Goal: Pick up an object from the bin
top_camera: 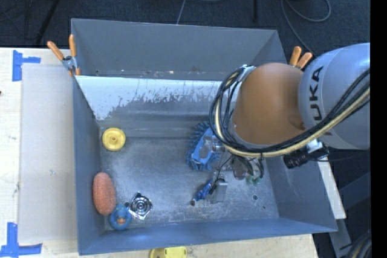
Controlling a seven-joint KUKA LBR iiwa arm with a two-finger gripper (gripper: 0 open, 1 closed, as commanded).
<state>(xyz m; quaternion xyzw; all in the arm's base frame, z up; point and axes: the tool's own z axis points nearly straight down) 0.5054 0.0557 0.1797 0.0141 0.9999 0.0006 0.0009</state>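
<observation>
So the arm [341, 96] comes in from the right with its big orange cover [266, 103] and a loop of black cables [222, 107] hanging over the right half of the grey bin [175, 57]. The pincer [216, 185] sits low in the near-right part of the bin, down by the floor. Honestly I can't tell if it's wide or narrow, since the wrist bits crowd over it. Right at its tip, on the left side, there's a small blue piece [202, 193]. It looks to be touching the pincer, but I can't say it's gripped. Just beyond that, toward the far side, is a blue bristly thing [201, 143], kind of like a spiky brush, partly tucked under the cover's edge. Everything else is well apart over on the left: a yellow round disc [113, 138] mid-left, a reddish-orange oval lump [104, 193] near the left wall, and in the near-left corner a shiny silver metal bit [140, 205] just beside a blue ring with an orange middle [120, 219].
</observation>
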